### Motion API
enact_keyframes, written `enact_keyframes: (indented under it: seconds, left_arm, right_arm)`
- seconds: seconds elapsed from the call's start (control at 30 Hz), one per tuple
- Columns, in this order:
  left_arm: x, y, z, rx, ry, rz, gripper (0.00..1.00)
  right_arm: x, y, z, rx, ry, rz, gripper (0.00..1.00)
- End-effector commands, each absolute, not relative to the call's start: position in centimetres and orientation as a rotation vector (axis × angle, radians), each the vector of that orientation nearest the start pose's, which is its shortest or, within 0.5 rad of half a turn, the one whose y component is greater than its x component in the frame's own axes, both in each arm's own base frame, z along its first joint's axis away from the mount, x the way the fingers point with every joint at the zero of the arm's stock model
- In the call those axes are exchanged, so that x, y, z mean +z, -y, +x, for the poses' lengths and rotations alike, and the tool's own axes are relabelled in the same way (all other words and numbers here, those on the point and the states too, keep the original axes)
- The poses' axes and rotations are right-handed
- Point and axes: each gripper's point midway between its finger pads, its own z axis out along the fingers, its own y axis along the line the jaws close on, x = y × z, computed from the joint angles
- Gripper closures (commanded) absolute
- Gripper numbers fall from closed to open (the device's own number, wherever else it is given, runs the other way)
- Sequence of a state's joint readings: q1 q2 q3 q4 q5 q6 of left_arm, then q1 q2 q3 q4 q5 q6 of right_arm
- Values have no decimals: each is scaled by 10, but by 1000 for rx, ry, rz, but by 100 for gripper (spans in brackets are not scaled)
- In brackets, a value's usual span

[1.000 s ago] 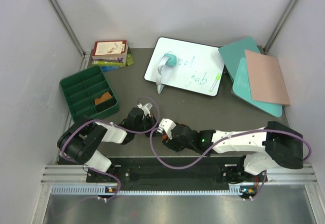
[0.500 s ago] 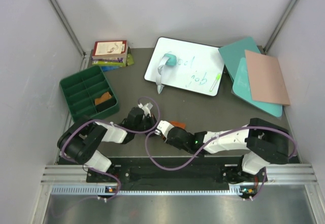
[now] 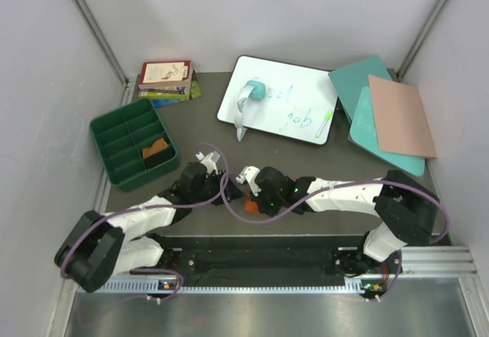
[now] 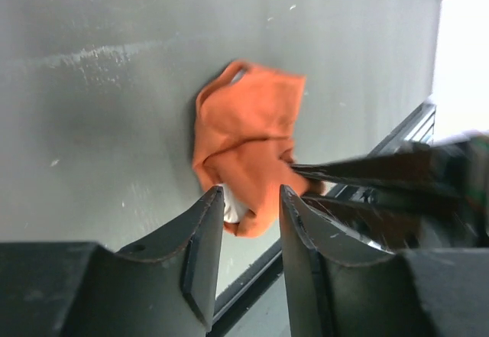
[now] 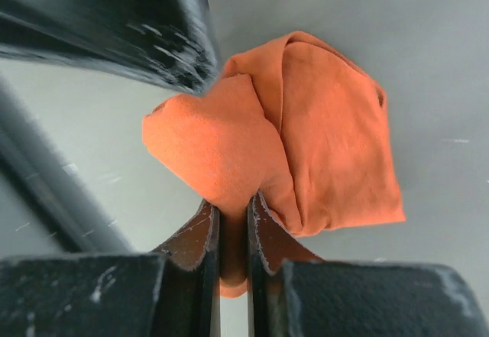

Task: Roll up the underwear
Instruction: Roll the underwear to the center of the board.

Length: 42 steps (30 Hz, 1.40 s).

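Note:
The rust-orange underwear (image 4: 248,142) lies crumpled on the grey table near its front edge, with a bit of white waistband (image 4: 229,211) at its near end. My right gripper (image 5: 231,209) is shut on a bunched fold of this cloth (image 5: 306,138). My left gripper (image 4: 248,203) stands open, and the cloth's near tip lies loose between its fingertips. From above, both grippers meet over the underwear (image 3: 247,195), the left gripper (image 3: 228,186) coming from the left and the right gripper (image 3: 252,199) from the right. Most of the cloth is hidden there.
A green compartment tray (image 3: 107,134) at the left holds an orange-tan bundle (image 3: 157,148). Behind are stacked books (image 3: 164,77), a whiteboard (image 3: 279,100) with a teal object (image 3: 252,92), and teal and pink boards (image 3: 397,115). The table's front rail (image 4: 252,276) runs close by.
The right gripper came down onto the orange cloth and shut on it. The left gripper opened, rose a little, and its arm moved to the left.

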State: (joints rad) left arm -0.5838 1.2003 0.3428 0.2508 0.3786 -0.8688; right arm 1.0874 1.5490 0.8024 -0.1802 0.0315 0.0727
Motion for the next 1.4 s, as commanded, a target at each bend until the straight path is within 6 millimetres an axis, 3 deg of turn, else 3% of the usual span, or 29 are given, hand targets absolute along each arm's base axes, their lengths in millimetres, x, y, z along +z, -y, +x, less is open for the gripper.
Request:
enact_keyframes:
  seconds: [0.0,0.23,0.27,0.57,0.73,0.83,0.93,0.97,1.03,1.07,1.1,1.2,1.37]
  left_arm:
    - [66,227,190,-1113,-2357,-100,57]
    - [84,235,185,-1176,-2232,59,50]
    - [88,240,184,-1193,-2205,83,50]
    - [72,256,190,-1155,-2193,175,48]
    - [61,265,196,-1146,-2195,180,50]
    - [57,268,202,-1138,-2192,173,53]
    - [48,270,205,-1120,-2221,158,70]
    - [46,270,204,-1117,-2238,159,81]
    - [38,271,207,-1082,-2285,160,92]
    - [29,267,202,-1053,-2342,160,95]
    - [25,266,202,-1032,-2366,158,99]
    - [14,264,199,-985,-2454,182,100]
    - [5,268,197,-969,-2529,212,100]
  right_arm:
    - [32,-313,124,830,-2453,-1290,100]
    - [48,-323,145,1189,-2539,-1181,100]
    - [42,-322,147,1216,-2571,-1162,100]
    - [37,-324,165,1448,-2629,-1085,100]
    - [32,-323,173,1486,-2641,-1062,100]
    - [31,-323,172,1513,-2648,-1069,100]
    - [31,-323,174,1502,-2650,-1058,100]
    - [33,-323,177,1497,-2646,-1046,95]
    - [43,-324,183,1478,-2621,-1035,87]
    - [47,-323,188,1466,-2610,-1022,71]
    - [52,-322,191,1453,-2601,-1012,65]
    - [74,-320,203,1402,-2558,-999,44]
    - [102,-311,217,1325,-2498,-973,36]
